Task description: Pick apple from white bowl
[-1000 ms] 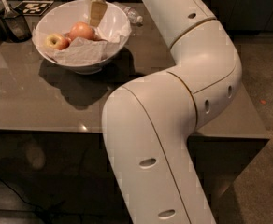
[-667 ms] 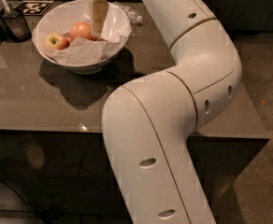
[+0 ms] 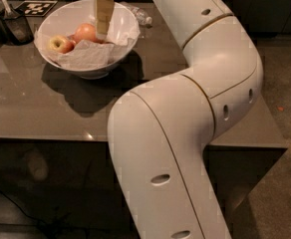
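- The white robot arm (image 3: 185, 133) fills the middle and right of the frame, bending up toward the top edge.
- The grey-brown table (image 3: 46, 108) spans the left half.
- The white bowl (image 3: 85, 68) stands at upper left, lined with crumpled paper (image 3: 88, 56).
- The gripper (image 3: 103, 29) hangs into the bowl at top centre, just right of the apple; whether it is open or closed cannot be told.
- A black-and-white marker tag (image 3: 36, 7) lies behind the bowl; no readable writing.
- The apple (image 3: 85, 32) sits in the bowl's middle; it is round, with no clear long axis.
- A paler yellow apple (image 3: 60, 44) lies to its left.
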You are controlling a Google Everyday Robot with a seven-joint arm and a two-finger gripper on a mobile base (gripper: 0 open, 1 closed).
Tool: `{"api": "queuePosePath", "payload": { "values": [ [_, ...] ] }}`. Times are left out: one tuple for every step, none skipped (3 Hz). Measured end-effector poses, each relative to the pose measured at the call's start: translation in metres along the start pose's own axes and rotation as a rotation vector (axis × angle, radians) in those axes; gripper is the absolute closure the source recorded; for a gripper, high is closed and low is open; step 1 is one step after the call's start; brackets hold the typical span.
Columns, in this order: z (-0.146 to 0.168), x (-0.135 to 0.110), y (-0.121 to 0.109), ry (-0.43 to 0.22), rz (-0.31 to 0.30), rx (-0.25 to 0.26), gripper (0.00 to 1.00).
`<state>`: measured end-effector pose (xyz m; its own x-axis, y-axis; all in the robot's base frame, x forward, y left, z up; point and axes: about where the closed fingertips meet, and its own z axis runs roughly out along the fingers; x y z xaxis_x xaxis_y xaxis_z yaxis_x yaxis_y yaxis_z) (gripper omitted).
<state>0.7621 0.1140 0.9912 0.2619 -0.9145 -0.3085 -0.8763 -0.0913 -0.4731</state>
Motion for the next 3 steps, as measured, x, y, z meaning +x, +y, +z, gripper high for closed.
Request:
{"api": "queuePosePath", "payload": {
  "values": [
    [-0.0084,-0.0055,0.007,0.004,0.045,-0.009,0.0],
    [-0.0104,-0.0068,0.0095,0.005,0.059,-0.012,0.0],
    [-0.0073,-0.0067,0.0077,0.014,0.066,-0.006,0.0]
  ]
}}
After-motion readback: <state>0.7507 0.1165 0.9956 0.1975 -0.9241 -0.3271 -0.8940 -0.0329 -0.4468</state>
